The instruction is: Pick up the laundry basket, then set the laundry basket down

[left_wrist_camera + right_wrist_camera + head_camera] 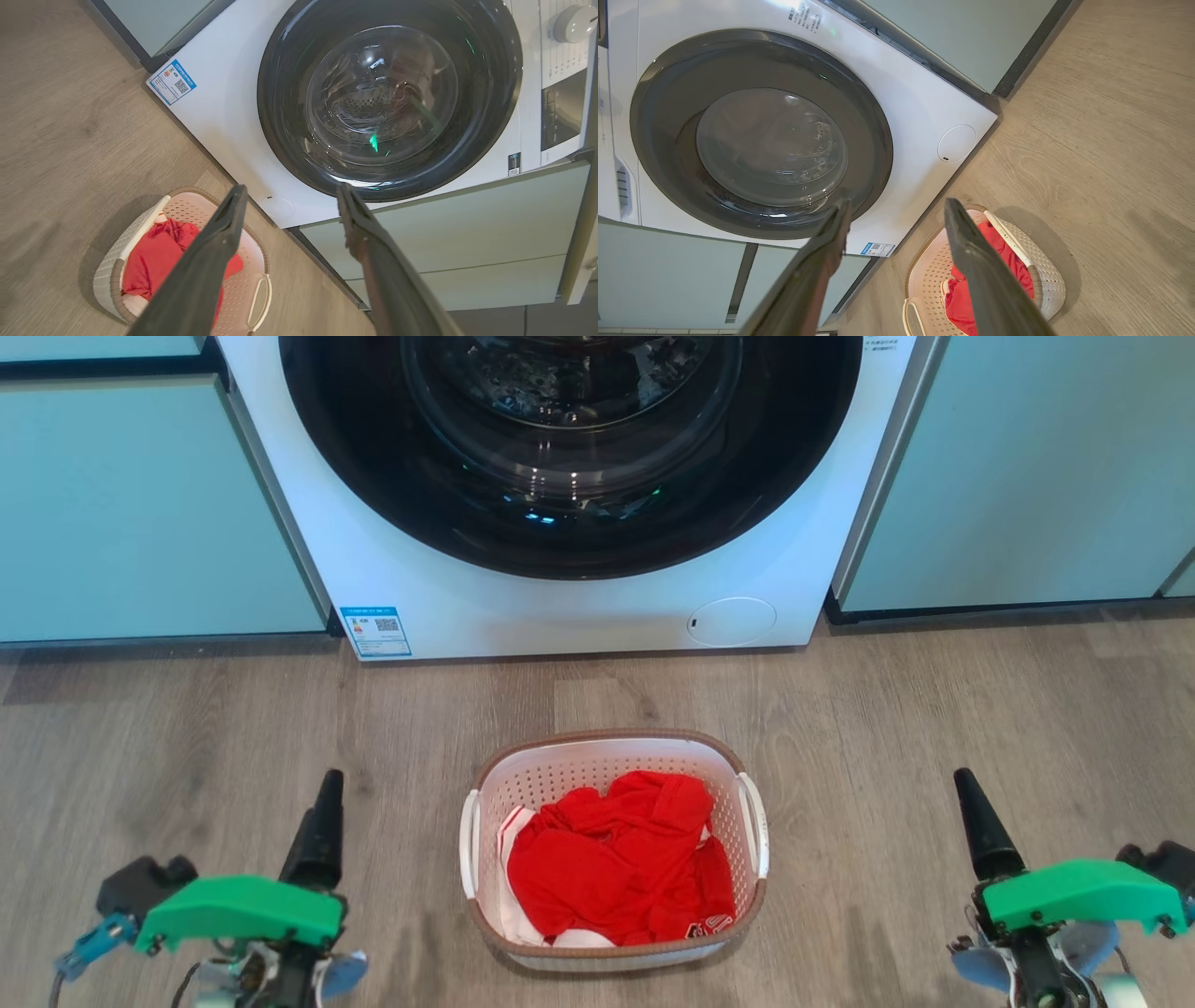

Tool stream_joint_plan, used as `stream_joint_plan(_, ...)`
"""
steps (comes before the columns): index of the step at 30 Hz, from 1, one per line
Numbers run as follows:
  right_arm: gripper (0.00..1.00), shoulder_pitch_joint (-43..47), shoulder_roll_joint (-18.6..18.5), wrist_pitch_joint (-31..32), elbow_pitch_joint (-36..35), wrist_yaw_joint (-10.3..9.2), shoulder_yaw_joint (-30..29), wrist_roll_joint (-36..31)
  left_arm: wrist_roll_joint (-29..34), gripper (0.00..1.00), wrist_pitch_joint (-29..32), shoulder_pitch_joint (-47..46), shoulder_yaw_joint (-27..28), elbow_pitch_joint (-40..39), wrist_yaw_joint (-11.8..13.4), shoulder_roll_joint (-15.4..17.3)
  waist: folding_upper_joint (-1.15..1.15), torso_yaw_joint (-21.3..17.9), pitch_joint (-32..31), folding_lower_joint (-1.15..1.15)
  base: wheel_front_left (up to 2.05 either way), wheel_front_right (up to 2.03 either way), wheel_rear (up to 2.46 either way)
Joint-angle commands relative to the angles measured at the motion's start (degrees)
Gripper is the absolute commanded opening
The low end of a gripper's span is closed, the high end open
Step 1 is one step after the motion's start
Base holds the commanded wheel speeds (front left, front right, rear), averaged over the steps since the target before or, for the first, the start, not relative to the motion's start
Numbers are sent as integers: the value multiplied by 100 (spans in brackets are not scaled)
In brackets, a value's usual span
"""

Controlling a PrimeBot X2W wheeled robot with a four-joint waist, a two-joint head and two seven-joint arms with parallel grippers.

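Perforated rounded plastic laundry basket [597, 771]

Grey-brown wood-look plank floor [187, 737]. Standing on it at the back: white front-loading washing machine [579, 611], with pale green cabinets [140, 504] on dark plinths close against both its sides. Resting upright on the planks just in front of the washing machine, roughly in line with its door and apart from its base: white perforated laundry basket [607, 735] with brown woven-look rim.
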Motion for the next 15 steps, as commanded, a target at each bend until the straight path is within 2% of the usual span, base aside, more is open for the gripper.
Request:
stream_joint_plan(1, 100, -219, -40, -94, -265, 13, 67, -205, 228, 100, -64, -281, -2, -262, 40, 73, 0, -1, 1, 0, 0, 0, 0)
stream_joint_plan(15, 100, -166, -50, -328, -375, 17, 308, -1390, 1431, 100, -300, -262, -366, -476, 422, 237, 0, -15, -16, 0, 0, 0, 0)
